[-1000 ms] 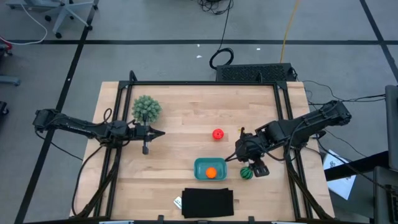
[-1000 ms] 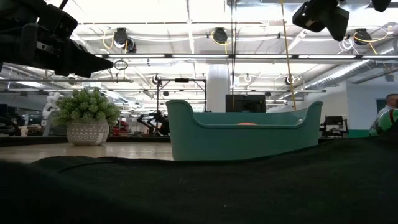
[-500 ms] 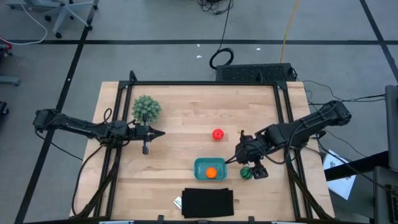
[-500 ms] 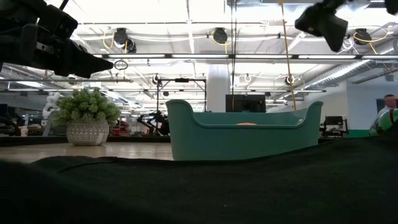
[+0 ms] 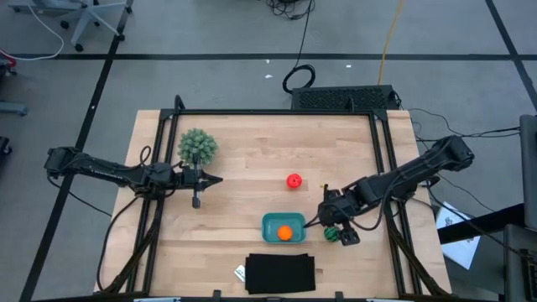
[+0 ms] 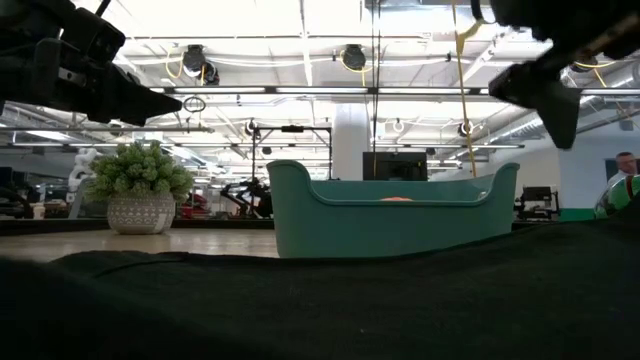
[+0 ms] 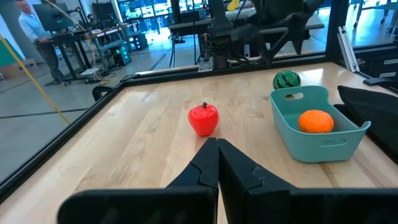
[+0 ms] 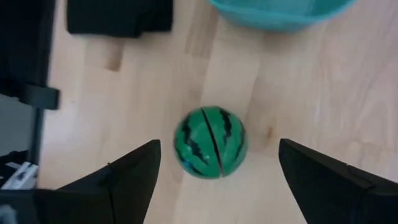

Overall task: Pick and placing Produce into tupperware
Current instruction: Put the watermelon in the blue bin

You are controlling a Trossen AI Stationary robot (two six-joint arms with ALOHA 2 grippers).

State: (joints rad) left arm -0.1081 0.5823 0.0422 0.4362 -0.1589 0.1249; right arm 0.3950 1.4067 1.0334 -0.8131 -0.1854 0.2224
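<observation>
The right gripper (image 8: 217,180) hangs directly over the small round dark green striped watermelon toy (image 8: 211,142), its 2 fingers spread wide either side and gripping nothing. The melon sits on the pale wooden table (image 5: 252,159) just beside the small teal-blue plastic tub (image 5: 284,227) (already holding the round orange toy (image 5: 285,233)), while the red toy (image 5: 293,180) lies apart mid-table. The left gripper (image 7: 217,163) waits pinched shut near the bushy green plant (image 5: 197,145).

Bushy potted plant (image 5: 198,145) – far left; black flat rectangle (image 5: 280,273), perhaps a mat – front edge
</observation>
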